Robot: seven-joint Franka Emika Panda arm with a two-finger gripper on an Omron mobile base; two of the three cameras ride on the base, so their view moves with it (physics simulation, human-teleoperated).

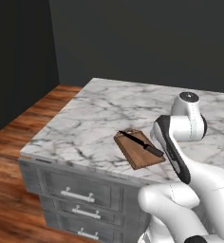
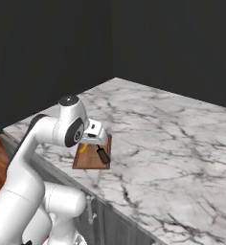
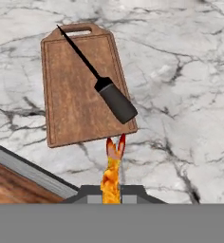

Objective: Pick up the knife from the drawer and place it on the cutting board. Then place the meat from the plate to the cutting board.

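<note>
Knife [image 1: 138,143] is already on the board [image 3: 80,90], lying diagonally, tip near the handle tab, handle end at the opposite edge. So the knife half looks done.

Gripper [image 3: 111,182] hangs just above the counter [image 1: 95,118] beside the board's near edge, jaws closed down tight on the meat [image 3: 113,166]. The orange strip sticks out past the tips toward the board. In the right base view an orange speck shows under the hand at the board's edge.

Risks, as I judge them:
- Meat is thin and gripped near one end; it could slip or swing loose if the hand moves fast.
- Release from here drops it on marble, not on wood. It needs to travel over the board first.
- Knife handle lies right in the approach path. A low pass could knock it and push the knife off the board.
- Board is small and loose on the counter; a nudge shifts it toward the counter's edge.

Plate and drawer: can't place them from these views.

No brands, labels or writing readable anywhere.
</note>
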